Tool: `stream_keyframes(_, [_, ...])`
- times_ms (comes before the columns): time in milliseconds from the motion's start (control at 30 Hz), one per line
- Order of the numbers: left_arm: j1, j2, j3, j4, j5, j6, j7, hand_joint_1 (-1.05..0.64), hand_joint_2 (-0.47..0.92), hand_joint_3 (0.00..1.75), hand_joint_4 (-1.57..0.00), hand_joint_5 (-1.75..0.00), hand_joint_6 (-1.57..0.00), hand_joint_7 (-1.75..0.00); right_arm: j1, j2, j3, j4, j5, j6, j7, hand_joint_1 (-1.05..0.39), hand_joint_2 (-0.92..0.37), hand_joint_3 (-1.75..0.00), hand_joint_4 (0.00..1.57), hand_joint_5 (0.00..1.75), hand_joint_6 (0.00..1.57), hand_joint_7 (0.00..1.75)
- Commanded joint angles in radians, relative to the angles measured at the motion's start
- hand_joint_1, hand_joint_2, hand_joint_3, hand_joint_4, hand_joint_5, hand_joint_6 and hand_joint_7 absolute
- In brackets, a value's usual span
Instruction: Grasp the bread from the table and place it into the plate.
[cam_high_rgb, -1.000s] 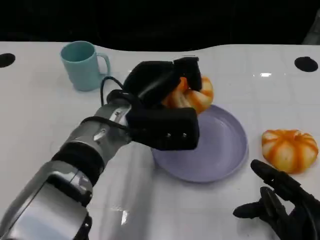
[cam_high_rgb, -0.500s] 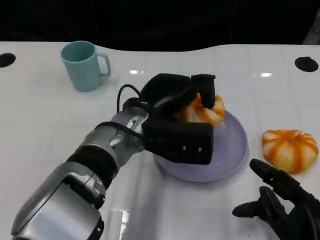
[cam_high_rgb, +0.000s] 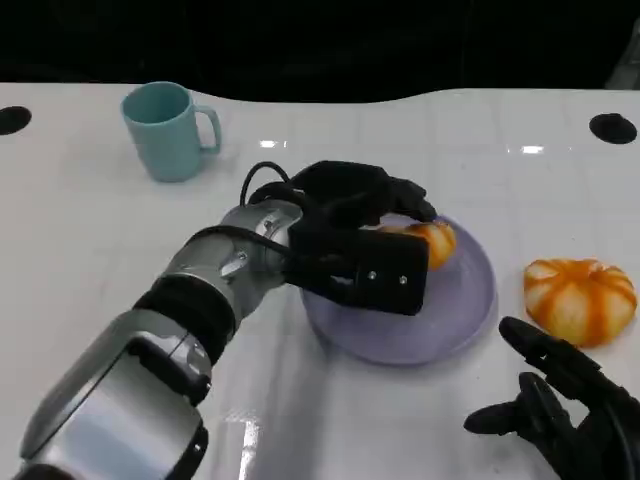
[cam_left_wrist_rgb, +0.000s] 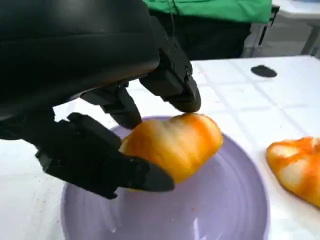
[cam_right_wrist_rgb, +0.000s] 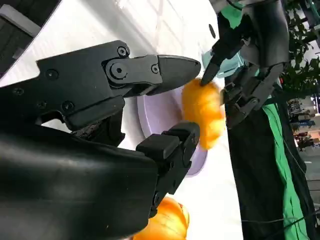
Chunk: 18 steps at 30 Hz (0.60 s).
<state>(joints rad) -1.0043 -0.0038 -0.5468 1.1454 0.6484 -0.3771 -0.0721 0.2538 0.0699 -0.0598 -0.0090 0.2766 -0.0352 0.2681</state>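
Lowered, left hand (cam_high_rgb: 355, 225) seemingly releases bread (cam_high_rgb: 432, 243) onto plate (cam_high_rgb: 462, 310).

A robot test bench rather than a home: a white table (cam_high_rgb: 90, 250) with black mounting holes (cam_high_rgb: 612, 127), against a dark backdrop.

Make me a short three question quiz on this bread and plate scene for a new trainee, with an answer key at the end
1. True or false: the left hand holds a bread over the plate.
2. Which thing stands farthest from the right hand? A) mug B) plate C) second bread
3. Fill in: the second bread lies on the ____.

Key: 1 false. 2 A. 3 table.
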Motion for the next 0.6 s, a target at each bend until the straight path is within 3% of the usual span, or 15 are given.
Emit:
stream_keyframes(33, [-0.045, 0.027, 0.001, -0.027, -0.008, 0.02, -0.085, -0.83, 0.92, 0.55, -0.31, -0.06, -0.39, 0.0, 0.007, -0.01, -0.001, -0.01, 0.0, 0.002, -0.007, -0.75, -0.92, -0.33, 0.81, 0.98, 1.02, 0.26])
stream_keyframes(200, [-0.045, 0.04, 0.01, -0.046, -0.021, 0.034, -0.149, -0.91, 0.92, 0.63, -0.26, -0.03, -0.31, 0.0, 0.006, -0.008, -0.002, -0.008, 0.002, 0.001, -0.007, -0.75, -0.92, -0.32, 0.82, 0.98, 1.02, 0.26])
stream_keyframes(467, [-0.023, 0.099, 0.064, -0.105, -0.102, 0.002, -0.266, -0.93, 0.92, 0.64, -0.32, -0.06, -0.37, -0.03, 0.005, -0.01, -0.004, -0.005, 0.001, -0.005, -0.004, -0.75, -0.92, -0.33, 0.81, 0.98, 1.02, 0.26])
stream_keyframes(600, [0.012, 0.137, 0.119, -0.176, -0.176, 0.004, -0.329, -0.82, 0.92, 0.59, -0.34, -0.06, -0.38, -0.03, 0.0, -0.011, -0.007, 0.003, 0.005, -0.008, 0.001, -0.75, -0.92, -0.33, 0.81, 0.98, 1.02, 0.26])
